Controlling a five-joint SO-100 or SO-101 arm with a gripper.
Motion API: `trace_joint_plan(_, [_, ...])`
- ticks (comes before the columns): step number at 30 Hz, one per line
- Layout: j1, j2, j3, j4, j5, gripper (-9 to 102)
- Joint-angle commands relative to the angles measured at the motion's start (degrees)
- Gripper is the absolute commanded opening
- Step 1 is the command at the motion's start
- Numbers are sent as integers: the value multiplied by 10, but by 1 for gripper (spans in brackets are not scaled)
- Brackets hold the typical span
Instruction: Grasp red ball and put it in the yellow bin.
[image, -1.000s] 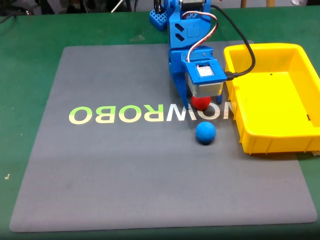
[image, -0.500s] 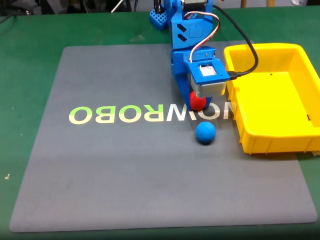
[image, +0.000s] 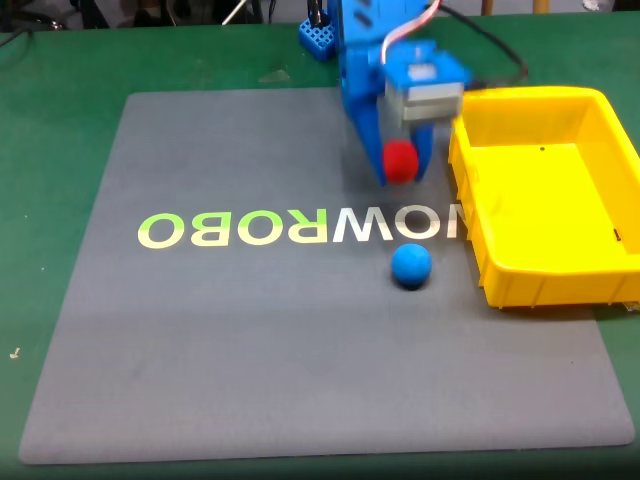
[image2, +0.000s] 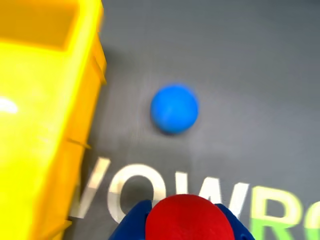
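Observation:
The red ball (image: 401, 160) hangs above the grey mat, held between the blue fingers of my gripper (image: 402, 163), which is shut on it. In the wrist view the red ball (image2: 189, 217) sits at the bottom edge with blue fingers (image2: 131, 226) on both sides. The yellow bin (image: 470, 210) stands just right of the gripper in the fixed view, and its wall (image2: 75, 140) fills the left of the wrist view. The ball is lifted off the mat, left of the bin's near wall.
A blue ball (image: 411, 266) lies on the mat below the gripper, near the bin's front corner; the wrist view shows this blue ball (image2: 174, 108) too. The grey mat (image: 250, 340) carries pale lettering. A black cable (image: 495, 55) runs over the bin's back rim.
The gripper has risen from the mat with the red ball in it and shifted slightly up the picture. The blue ball has stayed where it was.

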Motion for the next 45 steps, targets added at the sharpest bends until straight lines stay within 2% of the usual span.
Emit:
trace_joint_plan(1, [-11,105,-43,15,-7,0])
trace_joint_plan(7, [-83,189,-78,83,12,0])
trace_joint_plan(18, [-241,200,-82,116,70,0])
trace_joint_plan(24, [-268,154,-83,106,85,0])
trace_joint_plan(32, [-259,138,-84,105,80,0])
trace_joint_plan(33, [-257,138,-84,105,79,1])
trace_joint_plan(36, [-248,137,-84,105,80,29])
trace_joint_plan(37, [-243,137,-84,108,78,35])
trace_joint_plan(40, [-230,136,-84,110,75,42])
trace_joint_plan(45, [-218,142,-84,108,71,44])
